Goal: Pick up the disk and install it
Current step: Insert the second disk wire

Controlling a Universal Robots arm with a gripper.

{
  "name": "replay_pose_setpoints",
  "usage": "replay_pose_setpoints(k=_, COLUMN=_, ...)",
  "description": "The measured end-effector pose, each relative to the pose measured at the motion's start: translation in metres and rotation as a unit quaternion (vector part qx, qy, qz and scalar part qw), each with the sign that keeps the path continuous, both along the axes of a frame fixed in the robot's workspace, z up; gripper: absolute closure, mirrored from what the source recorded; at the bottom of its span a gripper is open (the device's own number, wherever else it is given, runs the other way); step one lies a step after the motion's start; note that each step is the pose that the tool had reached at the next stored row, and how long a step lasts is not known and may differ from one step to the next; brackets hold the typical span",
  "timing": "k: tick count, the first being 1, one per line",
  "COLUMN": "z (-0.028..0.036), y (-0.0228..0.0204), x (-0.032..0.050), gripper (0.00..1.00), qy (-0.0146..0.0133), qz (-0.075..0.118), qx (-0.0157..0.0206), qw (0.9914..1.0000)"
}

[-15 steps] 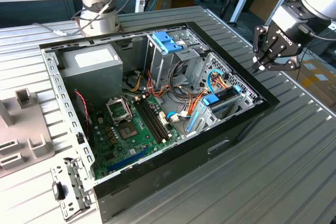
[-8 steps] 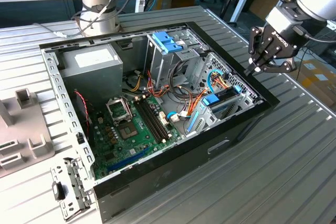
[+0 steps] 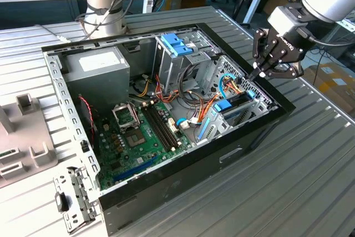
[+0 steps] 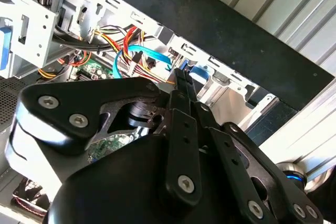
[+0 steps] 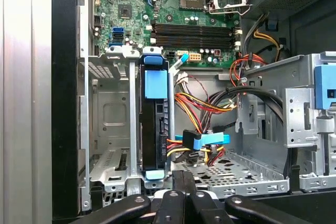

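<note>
Standing on edge in the drive cage, the disk (image 5: 153,129) is showing in the first wrist view as a dark slab with blue plastic at both ends, one end carrying a broad blue tab. It is sitting in a slot of the metal cage (image 5: 107,114), apparently seated or close to it. Just beside its lower end, a bundle of red, yellow and orange cables (image 5: 202,106) is crossing toward a blue connector (image 5: 210,140), and I cannot tell whether anything is plugged into the drive.

My gripper (image 3: 260,70) is hovering above that corner of the open computer case (image 3: 183,176) in the exterior view, near the cage on the view's right side. My fingers are pressed together into a narrow point — holding nothing (the second wrist view is showing the closed tips above the wiring).

Further out, the motherboard (image 5: 173,3) is lying beyond the cage, and a grey power supply (image 3: 97,73) is occupying the far corner.

I am judging the risk as this: with the tips so close to loose wiring, any descent off the disk's edge could snag a cable — or press the drive crooked against its rails.
</note>
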State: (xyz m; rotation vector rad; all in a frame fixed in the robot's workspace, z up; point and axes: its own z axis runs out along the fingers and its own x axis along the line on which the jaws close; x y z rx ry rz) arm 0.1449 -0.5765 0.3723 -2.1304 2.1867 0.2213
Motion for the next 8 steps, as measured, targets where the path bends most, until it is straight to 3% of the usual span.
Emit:
replay_pose_setpoints(k=5, z=0.0000, y=0.0000, x=-0.0001, gripper=0.58, qy=0.0000, qz=0.000, qx=0.0000, qw=1.00000)
replay_pose_setpoints(k=8, z=0.0003, y=0.0015, x=-0.0005, gripper=0.58, qy=0.0000, qz=0.000, qx=-0.0003, qw=1.00000)
